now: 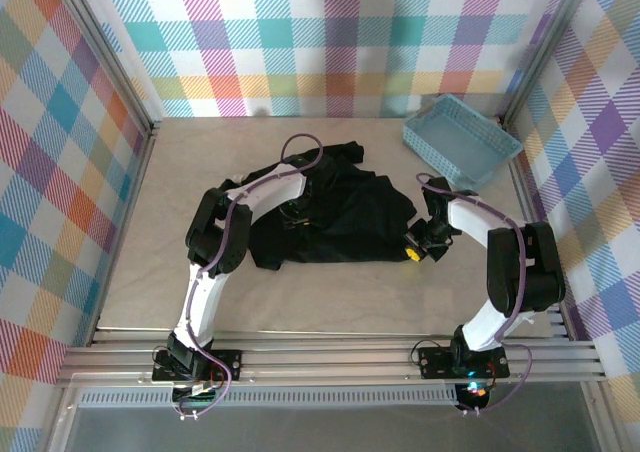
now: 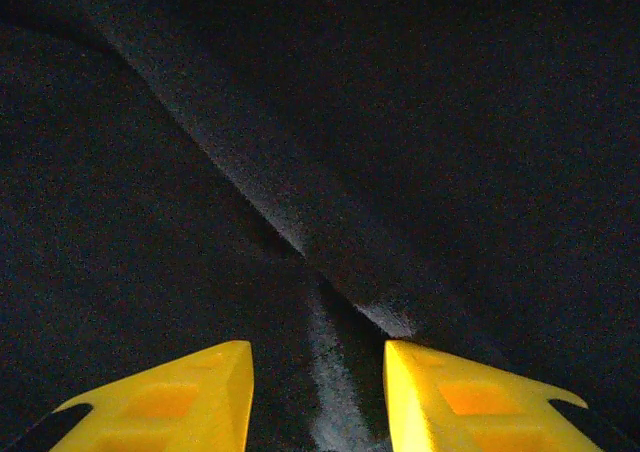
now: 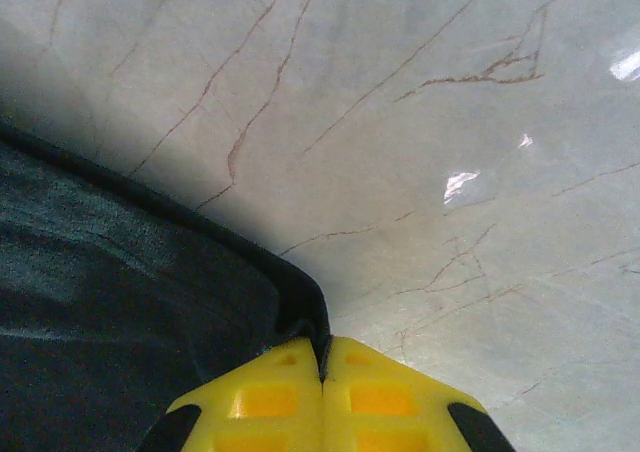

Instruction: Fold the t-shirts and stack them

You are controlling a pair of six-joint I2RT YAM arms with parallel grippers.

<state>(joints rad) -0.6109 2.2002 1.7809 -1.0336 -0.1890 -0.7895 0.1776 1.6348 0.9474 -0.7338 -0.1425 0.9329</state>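
A black t-shirt lies crumpled and partly spread in the middle of the table. My left gripper hovers low over its left half. In the left wrist view the left gripper is open, its yellow fingers apart over black cloth, with a raised crease running between them. My right gripper is at the shirt's right edge. The right wrist view shows the right gripper shut, a corner of the shirt's hem pinched between its tips just above the table.
A light-blue perforated basket sits at the back right. The pale marbled table top lies bare to the right of the shirt. Plaid-covered walls and metal frame posts enclose the table on three sides.
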